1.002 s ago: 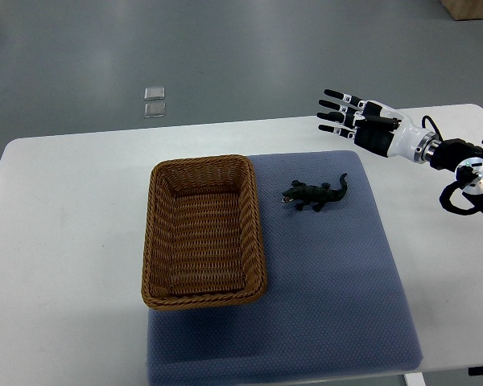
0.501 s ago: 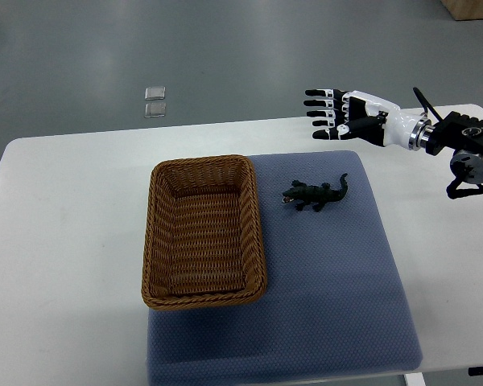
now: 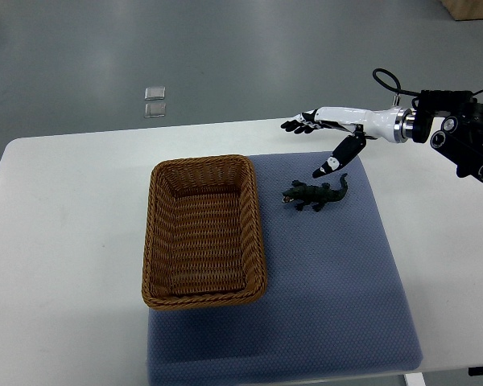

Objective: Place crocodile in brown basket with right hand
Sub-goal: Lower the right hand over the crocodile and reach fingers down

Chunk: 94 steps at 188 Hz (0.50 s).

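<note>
The crocodile [image 3: 314, 194] lies on the blue mat [image 3: 338, 289] near the right wall of the brown basket [image 3: 155, 233], with its head toward the basket and its tail pointing away. The right hand [image 3: 332, 123] hovers beyond it, holding nothing, with the fingers stretched flat to the left and the thumb angled down toward the toy's body. The step looks like the reach. The hand should come down over the body and close thumb against fingers across the thick middle, not the thin tail. The toy is small and low, so a shallow pinch could slip or drag the mat. It should clear the basket rim before crossing.
</note>
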{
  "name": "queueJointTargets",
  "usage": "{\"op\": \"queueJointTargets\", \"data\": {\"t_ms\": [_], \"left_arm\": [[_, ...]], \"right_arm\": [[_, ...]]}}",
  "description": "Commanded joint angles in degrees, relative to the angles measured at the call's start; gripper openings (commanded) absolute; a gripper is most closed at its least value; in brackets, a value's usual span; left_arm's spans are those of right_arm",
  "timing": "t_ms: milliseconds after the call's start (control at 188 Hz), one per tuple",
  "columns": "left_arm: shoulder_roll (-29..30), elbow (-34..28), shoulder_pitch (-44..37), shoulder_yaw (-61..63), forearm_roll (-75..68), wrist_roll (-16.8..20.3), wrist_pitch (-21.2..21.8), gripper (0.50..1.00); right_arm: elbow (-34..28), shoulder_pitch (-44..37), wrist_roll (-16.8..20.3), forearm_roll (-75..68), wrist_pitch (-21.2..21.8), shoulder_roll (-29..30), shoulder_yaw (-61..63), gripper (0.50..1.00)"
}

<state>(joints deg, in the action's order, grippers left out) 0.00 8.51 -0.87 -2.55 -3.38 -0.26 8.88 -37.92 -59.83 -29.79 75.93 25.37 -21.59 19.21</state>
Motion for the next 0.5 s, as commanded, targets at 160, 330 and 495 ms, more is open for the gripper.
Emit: {"op": "queueJointTargets", "data": {"t_ms": [160,330,495], "left_arm": [[0.0,0.0,0.0,0.0,0.0,0.0,0.0,1.000],[0.0,0.0,0.0,0.0,0.0,0.0,0.0,1.000],[0.0,0.0,0.1,0.0,0.0,0.0,0.0,1.000]], "right_arm": [[-2.1,-2.2,0.0,4.0,-4.7,0.1,-9.5,0.928],[-1.9,-3.0,0.3,4.1,-7.4,2.2,-12.8,0.928],[-0.9,-2.8,1.3,4.3,-7.8,4.0,-13.0,0.928]]}}
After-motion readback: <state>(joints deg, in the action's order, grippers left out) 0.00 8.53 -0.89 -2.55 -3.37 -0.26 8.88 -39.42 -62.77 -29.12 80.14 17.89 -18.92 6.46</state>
